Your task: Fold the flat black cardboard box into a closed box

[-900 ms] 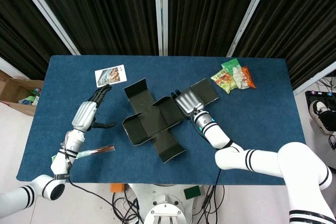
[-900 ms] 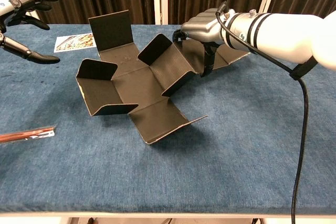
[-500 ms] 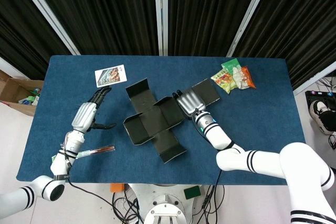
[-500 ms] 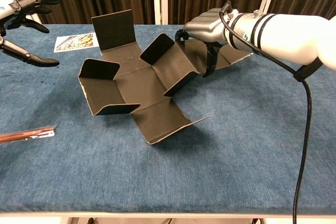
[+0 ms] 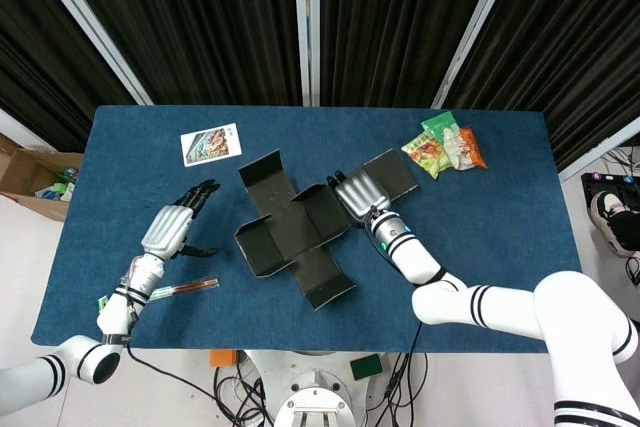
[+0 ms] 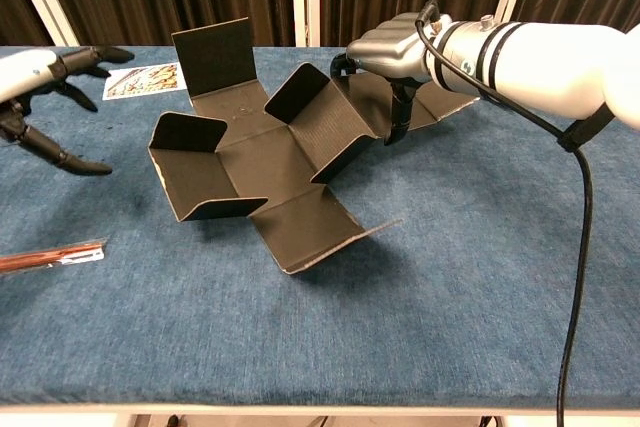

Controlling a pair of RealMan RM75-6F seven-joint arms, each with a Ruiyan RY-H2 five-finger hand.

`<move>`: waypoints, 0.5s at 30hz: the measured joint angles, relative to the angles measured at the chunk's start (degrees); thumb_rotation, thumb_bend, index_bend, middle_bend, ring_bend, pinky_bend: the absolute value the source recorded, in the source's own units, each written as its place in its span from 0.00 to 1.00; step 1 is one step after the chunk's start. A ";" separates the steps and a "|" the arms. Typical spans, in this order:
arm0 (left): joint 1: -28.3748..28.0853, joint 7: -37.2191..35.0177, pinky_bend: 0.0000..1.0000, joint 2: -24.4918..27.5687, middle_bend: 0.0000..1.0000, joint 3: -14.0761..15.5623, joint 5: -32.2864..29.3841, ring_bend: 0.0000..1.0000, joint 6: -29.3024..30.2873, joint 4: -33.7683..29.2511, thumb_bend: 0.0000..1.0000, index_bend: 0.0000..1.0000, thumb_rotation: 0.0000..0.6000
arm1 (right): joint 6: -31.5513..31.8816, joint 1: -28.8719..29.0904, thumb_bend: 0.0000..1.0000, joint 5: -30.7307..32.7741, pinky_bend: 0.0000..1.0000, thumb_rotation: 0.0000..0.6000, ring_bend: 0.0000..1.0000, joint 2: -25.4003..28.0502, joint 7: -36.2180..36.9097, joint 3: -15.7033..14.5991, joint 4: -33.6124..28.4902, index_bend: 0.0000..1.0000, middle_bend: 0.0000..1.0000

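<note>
The black cardboard box (image 5: pixel 290 229) lies unfolded in a cross shape mid-table, with several flaps standing up. In the chest view, the box (image 6: pixel 262 162) has a tall rear flap, a raised left flap and a raised right flap. My right hand (image 5: pixel 358 193) is at the box's right side. Its fingers (image 6: pixel 375 47) reach over the far edge of the right-hand panel, and the thumb (image 6: pixel 398 117) points down at its near edge. It holds this panel between fingers and thumb. My left hand (image 5: pixel 172 228) (image 6: pixel 40 87) is open, fingers spread, low over the cloth left of the box.
A printed card (image 5: pixel 211 143) lies at the back left. Snack packets (image 5: pixel 445 147) sit at the back right. A thin red-wrapped stick (image 5: pixel 185 289) lies near the front left edge, just below my left hand. A carton (image 5: pixel 30 172) stands on the floor beyond the table's left edge.
My left hand has come down and nearer the front of the table, fingers still spread. The box slid slightly to the right early on. The right hand has barely moved.
</note>
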 measured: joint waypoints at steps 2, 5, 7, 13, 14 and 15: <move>-0.02 3.16 0.54 -1.06 0.00 0.39 -0.30 0.29 -0.35 1.84 0.05 0.04 1.00 | -0.33 0.02 0.18 0.05 1.00 1.00 0.78 -0.02 0.15 -0.02 0.20 0.40 0.31; -0.16 7.96 0.75 -3.19 0.00 0.81 -0.38 0.45 -0.39 5.29 0.05 0.03 1.00 | -0.66 0.05 0.18 0.08 1.00 1.00 0.78 -0.08 0.28 -0.10 0.37 0.40 0.31; -0.23 10.05 0.83 -5.33 0.00 0.81 -0.39 0.49 -0.03 7.69 0.04 0.02 1.00 | -0.75 0.08 0.18 0.11 1.00 1.00 0.78 -0.07 0.32 -0.11 0.40 0.40 0.31; -0.49 7.32 0.87 -9.04 0.01 0.30 0.11 0.52 1.06 10.55 0.03 0.02 1.00 | -0.88 0.20 0.18 0.29 1.00 1.00 0.78 -0.03 0.42 -0.02 0.43 0.40 0.31; -0.55 6.24 0.87 -9.24 0.01 0.19 0.21 0.52 1.12 10.42 0.03 0.02 1.00 | -0.91 0.24 0.18 0.38 1.00 1.00 0.78 -0.05 0.40 -0.01 0.46 0.40 0.31; -0.65 5.14 0.87 -9.46 0.01 0.06 0.36 0.52 1.20 10.29 0.03 0.02 1.00 | -0.93 0.28 0.18 0.43 1.00 1.00 0.78 -0.07 0.39 0.01 0.50 0.40 0.31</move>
